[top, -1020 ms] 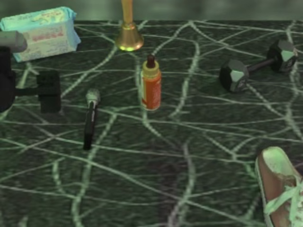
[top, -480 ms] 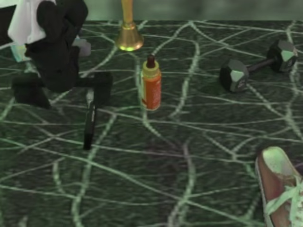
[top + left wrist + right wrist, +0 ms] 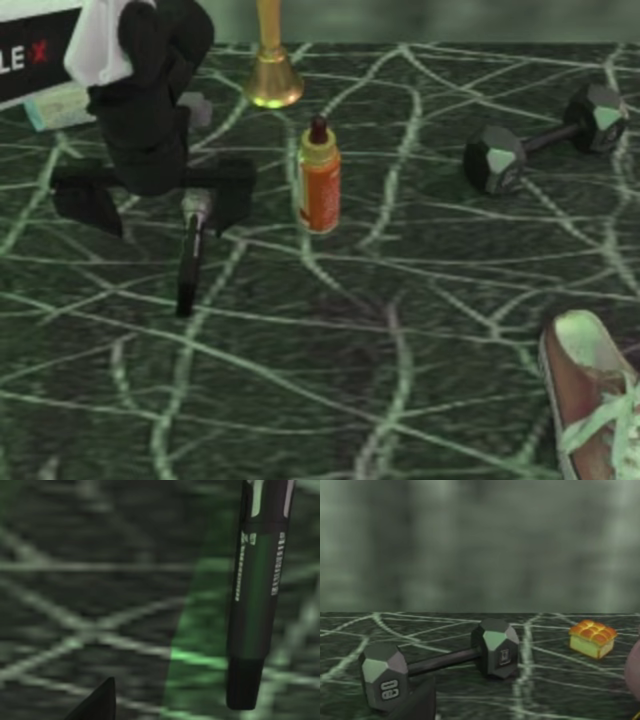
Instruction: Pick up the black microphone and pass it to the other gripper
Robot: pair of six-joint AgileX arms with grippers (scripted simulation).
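Observation:
The black microphone (image 3: pixel 189 258) lies flat on the table's left half, its grey mesh head (image 3: pixel 196 205) toward the back. My left gripper (image 3: pixel 160 198) hovers over that head, open wide; one finger (image 3: pixel 85 200) stands left of the head and the other (image 3: pixel 235 192) just right of it. The left wrist view shows the microphone handle (image 3: pixel 252 605) with one dark fingertip (image 3: pixel 97 705) well apart from it. The other gripper, on my right arm, is out of the top view; its wrist view shows only one dark fingertip (image 3: pixel 417 702) far off centre, nothing held.
An orange bottle (image 3: pixel 319 185) stands right of the microphone, a gold bell (image 3: pixel 272 70) behind it. A black hex dumbbell (image 3: pixel 545 140) lies at the back right, a shoe (image 3: pixel 590 400) at the front right. A tissue pack (image 3: pixel 55 105) sits under the left arm. Bread (image 3: pixel 592 638) lies beyond the dumbbell.
My left arm swung in from the table's left edge and now sits over the microphone head, its open fingers shifted right to straddle it. The microphone has not moved.

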